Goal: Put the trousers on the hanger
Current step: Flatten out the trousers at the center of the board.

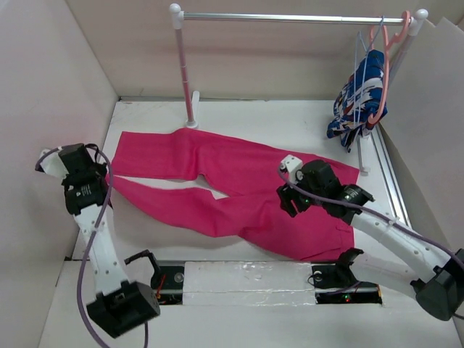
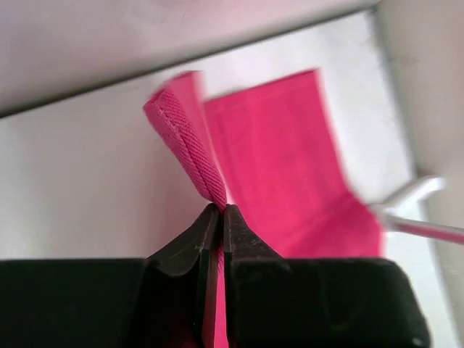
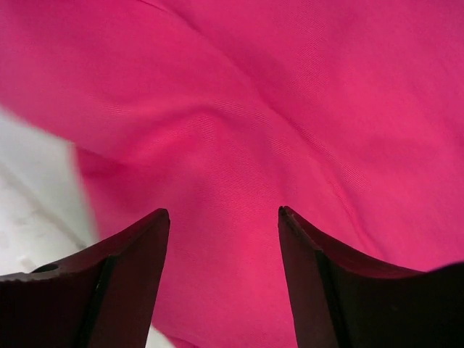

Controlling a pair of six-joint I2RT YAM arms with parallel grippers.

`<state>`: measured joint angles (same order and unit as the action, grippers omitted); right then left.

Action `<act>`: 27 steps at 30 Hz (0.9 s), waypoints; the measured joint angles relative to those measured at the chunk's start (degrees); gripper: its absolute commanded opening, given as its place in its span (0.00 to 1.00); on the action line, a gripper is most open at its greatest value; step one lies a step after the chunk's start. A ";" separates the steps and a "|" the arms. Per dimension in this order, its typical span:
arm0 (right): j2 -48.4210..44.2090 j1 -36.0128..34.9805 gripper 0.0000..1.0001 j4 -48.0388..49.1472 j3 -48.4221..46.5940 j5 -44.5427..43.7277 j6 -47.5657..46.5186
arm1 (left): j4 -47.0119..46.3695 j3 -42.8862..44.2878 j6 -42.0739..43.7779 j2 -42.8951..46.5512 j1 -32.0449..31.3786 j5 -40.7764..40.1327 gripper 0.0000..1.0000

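On table (image 1: 254,123): trousers (image 1: 239,196), spread flat, legs toward left, waist at right. Left gripper (image 2: 220,212): jaws pressed together on a leg hem, cloth raised in a fold. Right gripper (image 3: 223,214): jaws spread, over the cloth near the waist. Hanger (image 1: 357,72): hung on rail (image 1: 290,17), far right, beside patterned garment (image 1: 359,101), well apart from trousers.

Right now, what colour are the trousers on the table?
The trousers are bright magenta-pink; top external view shows it best.

A robotics lab cell, by the look: white counter (image 1: 254,119) boxed in by plain panels (image 1: 43,80), small clothes rail (image 1: 290,17), left arm (image 1: 101,246) and right arm (image 1: 391,230) bolted on.
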<state>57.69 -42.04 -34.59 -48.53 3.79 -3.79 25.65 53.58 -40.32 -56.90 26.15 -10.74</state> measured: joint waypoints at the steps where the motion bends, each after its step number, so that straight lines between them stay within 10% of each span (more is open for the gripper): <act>1: -0.33 2.71 0.69 0.07 1.16 0.79 -0.26 | 2.12 2.03 -0.57 2.75 -0.59 -0.74 0.00; 10: 2.82 28.02 0.70 2.12 6.82 12.52 -2.62 | 17.49 20.04 -0.59 9.75 -5.99 -4.31 0.00; 27: 2.71 63.56 0.76 6.19 10.56 7.45 3.04 | 19.21 4.85 3.78 26.64 -34.51 -0.13 0.00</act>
<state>60.40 21.52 -28.40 -37.98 11.25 -0.75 44.86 58.43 -36.53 -30.26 -8.36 -10.87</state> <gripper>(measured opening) 0.729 0.007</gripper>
